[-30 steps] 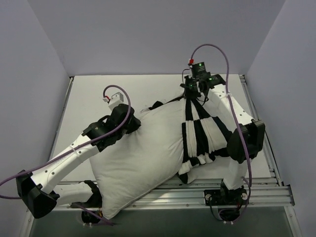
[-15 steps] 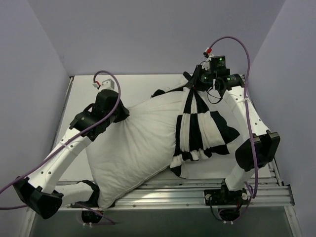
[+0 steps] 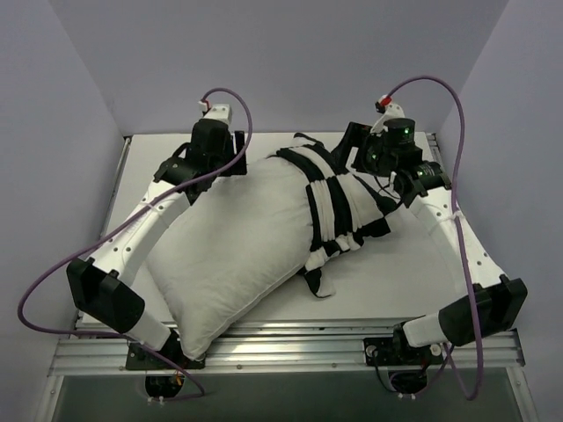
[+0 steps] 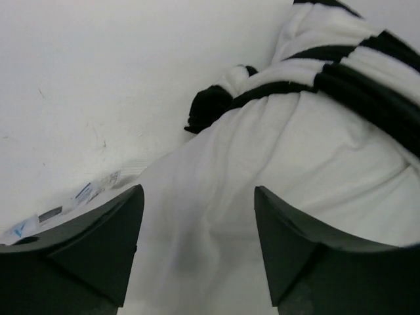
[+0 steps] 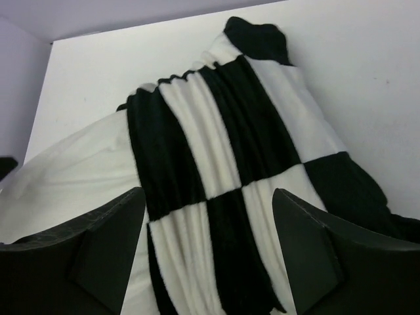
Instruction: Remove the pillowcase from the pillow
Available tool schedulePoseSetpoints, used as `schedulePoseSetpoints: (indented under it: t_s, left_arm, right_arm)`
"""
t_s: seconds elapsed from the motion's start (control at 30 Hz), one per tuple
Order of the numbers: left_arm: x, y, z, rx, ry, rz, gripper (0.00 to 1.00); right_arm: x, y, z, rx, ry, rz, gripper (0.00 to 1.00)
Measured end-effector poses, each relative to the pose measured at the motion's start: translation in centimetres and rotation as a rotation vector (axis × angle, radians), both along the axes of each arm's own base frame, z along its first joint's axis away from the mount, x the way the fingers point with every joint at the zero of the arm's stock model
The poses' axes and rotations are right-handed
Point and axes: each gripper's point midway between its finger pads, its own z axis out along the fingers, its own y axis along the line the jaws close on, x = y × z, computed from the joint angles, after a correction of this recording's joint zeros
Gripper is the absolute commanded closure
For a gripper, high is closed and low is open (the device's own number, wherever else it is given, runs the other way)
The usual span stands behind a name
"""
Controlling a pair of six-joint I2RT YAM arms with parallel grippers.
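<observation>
The plain white pillow point(image 3: 224, 251) lies diagonally on the table, its near corner hanging over the front rail. The black and white checkered pillowcase point(image 3: 341, 204) is bunched round the pillow's far right end, with a loose corner trailing toward the front. My left gripper point(image 3: 236, 163) hovers open above the pillow's far left corner; in the left wrist view the gripper point(image 4: 198, 197) has bare pillow point(image 4: 262, 164) below it and the pillowcase point(image 4: 367, 72) ahead. My right gripper point(image 3: 359, 155) stands open just above the pillowcase point(image 5: 216, 131), holding nothing.
The white table point(image 3: 422, 264) is walled on three sides by grey panels. A metal rail point(image 3: 352, 345) runs along the front edge by the arm bases. A small printed tag point(image 4: 85, 193) shows at the pillow's edge in the left wrist view.
Both grippers have opened and let go, the left of the pillow, the right of the pillowcase. The left arm swung toward the back wall, the right arm rose and shifted to the right, and the pillow has settled further back and left.
</observation>
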Motion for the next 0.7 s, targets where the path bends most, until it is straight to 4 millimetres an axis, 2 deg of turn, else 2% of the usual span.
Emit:
schedulePoseSetpoints:
  t_s: [0.03, 0.07, 0.1, 0.2, 0.3, 0.4, 0.47, 0.53, 0.63, 0.7]
  left_arm:
    - [0.4, -0.2, 1.0, -0.002, -0.031, -0.009, 0.06]
    - [0.6, -0.3, 2.0, -0.001, -0.057, -0.02, 0.02]
    - [0.7, -0.5, 3.0, -0.006, -0.083, -0.033, 0.05]
    - [-0.7, -1.1, 5.0, 0.001, -0.135, -0.091, 0.06]
    - [-5.2, -3.6, 6.2, 0.033, -0.183, -0.234, 0.06]
    - [-12.7, -7.7, 5.7, 0.056, -0.22, -0.466, 0.06]
    - [-16.7, -9.0, 4.4, 0.082, -0.225, -0.575, 0.06]
    - [-19.3, -9.9, 2.5, 0.119, -0.23, -0.64, 0.06]
    - [-21.1, -11.0, -1.6, 0.212, -0.219, -0.68, 0.06]
    - [-21.2, -11.5, -4.9, 0.288, -0.185, -0.676, 0.06]
  right_arm:
    - [-0.9, 0.5, -0.1, 0.0, -0.004, 0.017, 0.24]
    - [-2.1, 1.2, -0.2, 0.0, -0.013, 0.039, 0.23]
    - [-3.3, 1.8, -0.5, -0.002, -0.013, 0.061, 0.22]
    - [-6.9, 3.2, -1.9, -0.008, -0.005, 0.126, 0.18]
    - [-9.5, 2.3, -3.8, -0.022, 0.019, 0.125, 0.13]
    - [-11.4, 1.2, -4.9, -0.031, 0.03, 0.108, 0.11]
    - [-12.6, 0.7, -5.1, -0.028, 0.027, 0.104, 0.1]
    - [-13.5, 0.3, -5.2, -0.02, 0.016, 0.102, 0.09]
    - [-14.5, -0.1, -5.6, -0.009, 0.009, 0.1, 0.08]
    - [-15.0, -0.1, -6.3, -0.003, 0.022, 0.102, 0.07]
